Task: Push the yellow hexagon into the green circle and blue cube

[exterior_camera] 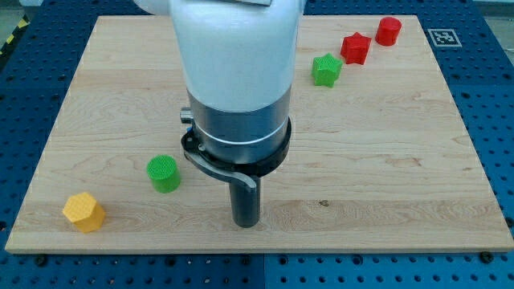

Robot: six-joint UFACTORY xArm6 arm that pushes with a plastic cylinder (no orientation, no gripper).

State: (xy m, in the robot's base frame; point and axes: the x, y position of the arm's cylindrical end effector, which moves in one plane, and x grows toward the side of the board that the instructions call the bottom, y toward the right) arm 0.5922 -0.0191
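Note:
The yellow hexagon (84,212) lies near the board's bottom left corner. The green circle (164,173) stands up and to the right of it, a short gap apart. The blue cube does not show; the arm's body may hide it. My tip (245,222) rests on the board near the bottom middle, to the right of the green circle and far right of the yellow hexagon, touching no block.
A green star (326,70), a red star (355,48) and a red cylinder (389,30) lie in a diagonal row at the top right. The arm's wide white and grey body (237,80) covers the board's upper middle. The wooden board (418,160) ends at blue surroundings.

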